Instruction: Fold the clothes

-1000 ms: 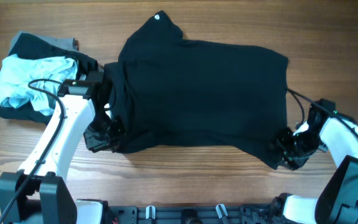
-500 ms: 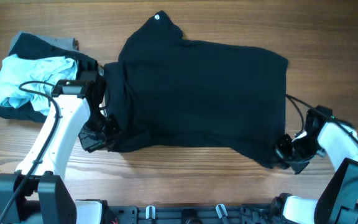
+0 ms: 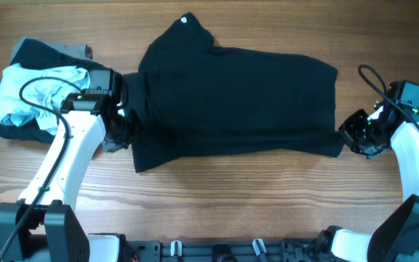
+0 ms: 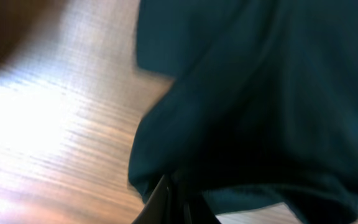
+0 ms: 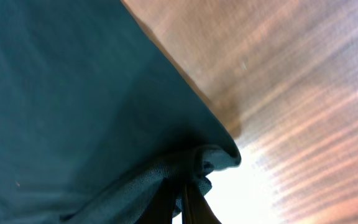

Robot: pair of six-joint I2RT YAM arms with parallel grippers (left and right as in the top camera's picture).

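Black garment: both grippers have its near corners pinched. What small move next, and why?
Probably carry both corners together toward the far edge. The left gripper and right gripper are each shut on a corner of the black garment, with fabric bunched at the fingertips, while the rest lies flat on the table.

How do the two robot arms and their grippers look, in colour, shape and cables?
Both arms have smooth, rounded white links: the left arm and the right arm. The left gripper and the right gripper are black. A thin black cable loops over each wrist: the left cable and the right cable.
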